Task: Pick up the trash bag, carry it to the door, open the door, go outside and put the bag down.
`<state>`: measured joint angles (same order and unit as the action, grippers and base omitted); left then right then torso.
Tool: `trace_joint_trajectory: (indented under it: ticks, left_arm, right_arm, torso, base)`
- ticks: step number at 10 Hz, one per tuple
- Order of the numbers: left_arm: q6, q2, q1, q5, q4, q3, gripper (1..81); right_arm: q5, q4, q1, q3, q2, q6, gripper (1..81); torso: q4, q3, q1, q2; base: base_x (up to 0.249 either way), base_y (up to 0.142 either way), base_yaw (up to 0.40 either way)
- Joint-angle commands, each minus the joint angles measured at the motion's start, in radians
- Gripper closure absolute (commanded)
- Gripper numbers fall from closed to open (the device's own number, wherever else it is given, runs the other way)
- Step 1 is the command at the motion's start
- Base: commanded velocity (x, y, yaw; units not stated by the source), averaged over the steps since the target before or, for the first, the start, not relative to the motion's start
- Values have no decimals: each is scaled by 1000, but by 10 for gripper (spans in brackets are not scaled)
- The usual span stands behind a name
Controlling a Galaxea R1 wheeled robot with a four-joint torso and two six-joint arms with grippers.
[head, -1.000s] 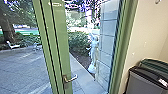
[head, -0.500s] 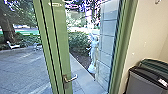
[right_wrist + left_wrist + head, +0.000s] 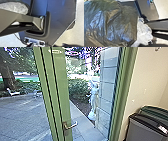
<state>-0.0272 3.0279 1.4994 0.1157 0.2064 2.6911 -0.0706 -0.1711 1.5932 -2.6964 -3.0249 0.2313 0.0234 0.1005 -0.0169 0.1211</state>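
Ahead in the head view: green door [image 3: 60, 92] with metal lever handle [image 3: 70, 126]; beyond, paved yard [image 3: 22, 117] and shrubs [image 3: 78, 88]; to the right, dark-lidded grey bin [image 3: 142, 128]. Close before the left wrist camera: crumpled, glossy dark trash bag [image 3: 111, 25], beside whitish plastic [image 3: 144, 32]. Impossible to tell: opening or hold of left gripper and right gripper.

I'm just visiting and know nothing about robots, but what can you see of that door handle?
The door handle is a short lever that looks like shiny, silvery-grey metal. It sticks out from a narrow, darker plate fixed to the door's green upright. In the head view it reaches toward the picture's right, its free end slightly raised and catching the light. Nothing is seen gripping it.
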Motion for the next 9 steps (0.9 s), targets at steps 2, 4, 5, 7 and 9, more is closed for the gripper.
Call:
trace_joint_trajectory:
  ticks: [2, 4, 5, 7, 9]
  left_arm:
    - [4, -1, -50, 59, 13, -2, 811]
    - [6, -4, -51, 59, 13, -2, 811]
    - [6, -9, -50, 58, 11, -2, 811]
    - [6, -18, -43, 19, 10, -8, 811]
    - [4, -24, -34, -10, 4, -8, 811]
  right_arm:
    - [-64, 1, -41, 1, -4, 0, 10]
    - [-64, 1, -40, 1, -4, 0, 10]
    - [-64, -1, -37, 1, -2, 0, 10]
    - [-64, -1, -34, 1, 2, 2, 10]
    - [-64, 1, -34, 9, 5, 2, 10]
  torso:
    - [0, 0, 0, 0]
    - [0, 0, 0, 0]
    - [0, 0, 0, 0]
    - [0, 0, 0, 0]
    - [0, 0, 0, 0]
  base:
    - [0, 0, 0]
    - [0, 0, 223]
    - [0, 0, 284]
    - [0, 0, 284]
    - [0, 0, 287]
